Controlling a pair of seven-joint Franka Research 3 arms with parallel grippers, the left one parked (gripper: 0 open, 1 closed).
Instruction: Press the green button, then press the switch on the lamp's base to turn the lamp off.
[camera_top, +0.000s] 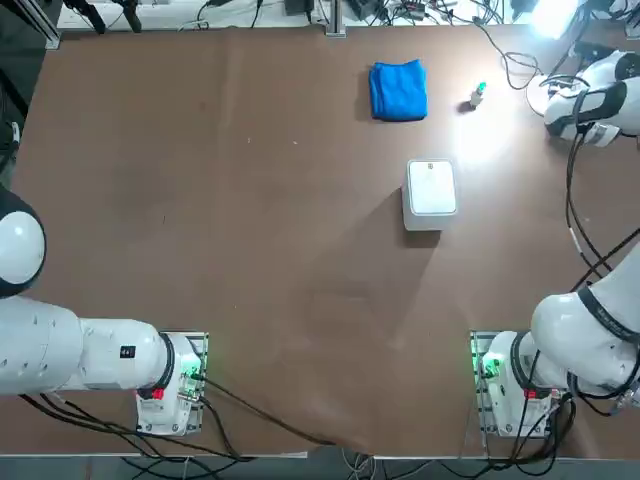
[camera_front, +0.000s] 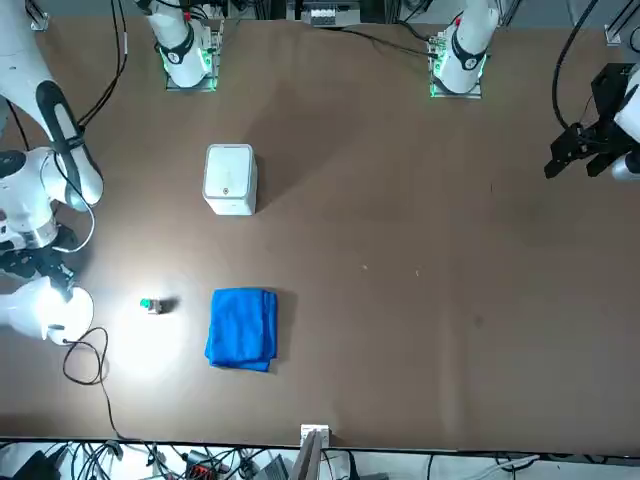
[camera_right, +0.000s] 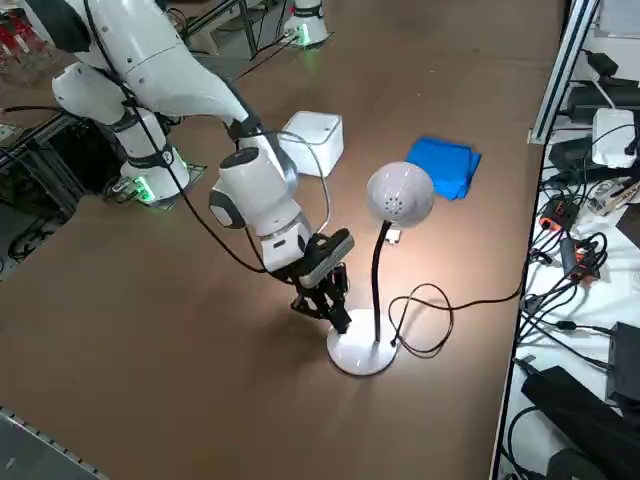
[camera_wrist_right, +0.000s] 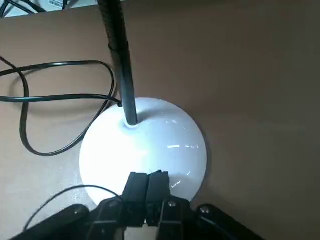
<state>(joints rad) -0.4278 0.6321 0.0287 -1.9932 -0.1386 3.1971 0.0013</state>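
Seen the robot's way, and with the lamp's base as landmark, the blue cloth (camera_top: 398, 92) lay farthest to the left, well apart from it. Next came the white rounded box (camera_top: 431, 188), left of the base and nearer the robot. The green button (camera_top: 478, 93) stood left of the base, closer to it than the cloth, with no finger on it.

The lamp's base (camera_wrist_right: 145, 145) sat rightmost of these, its thin black arm (camera_wrist_right: 121, 65) rising from it and the lamp's head (camera_right: 400, 193) above; the glare over the table suggested that the lamp was lit. The right gripper (camera_wrist_right: 148, 176) was at the base, its two fingers pressed together with nothing between them, their tips over the disc's robot-side part. The switch could not be made out, probably hidden by the fingers, and whether the tips touched the base was hard to tell.

The step in hand looked to be the second, the press on the switch. The next move called for lining the closed tips up with the switch and pushing straight down, clear of the black arm and gently enough not to tip or slide the base.
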